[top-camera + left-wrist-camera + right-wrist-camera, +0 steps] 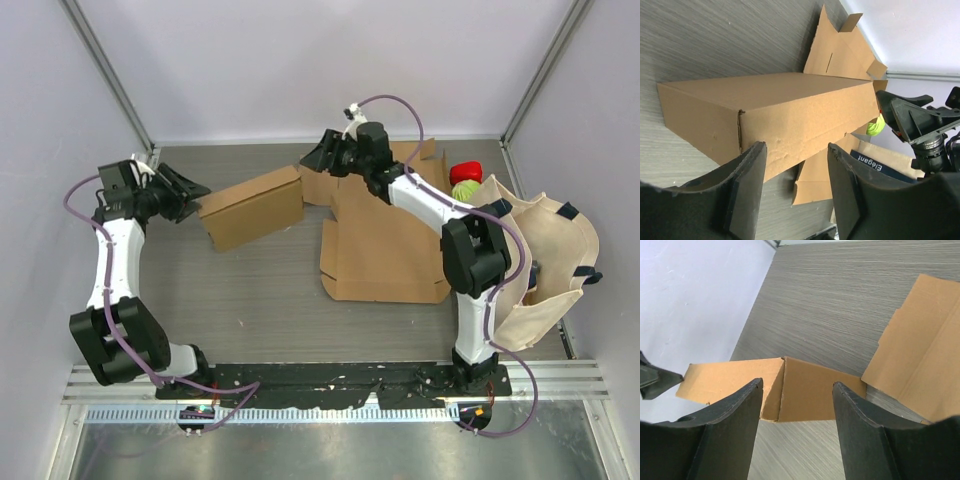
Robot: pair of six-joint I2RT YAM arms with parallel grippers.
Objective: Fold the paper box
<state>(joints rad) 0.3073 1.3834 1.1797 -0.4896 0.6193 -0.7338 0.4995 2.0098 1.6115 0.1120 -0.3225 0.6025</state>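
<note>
Box [252, 208] closed, lying between left gripper [197, 193] and right gripper [310, 161], both spread, gripping nothing. Flat cardboard blanks [385, 250] crowd right side under right arm; cloth bag [550, 265] beyond.

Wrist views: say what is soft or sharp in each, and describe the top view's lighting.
Left wrist: left gripper's fingers slightly soft, folded box sharp. Right wrist: right gripper's fingers soft-edged, table grain crisp. Top external: even, diffuse light, only faint shadows.
</note>
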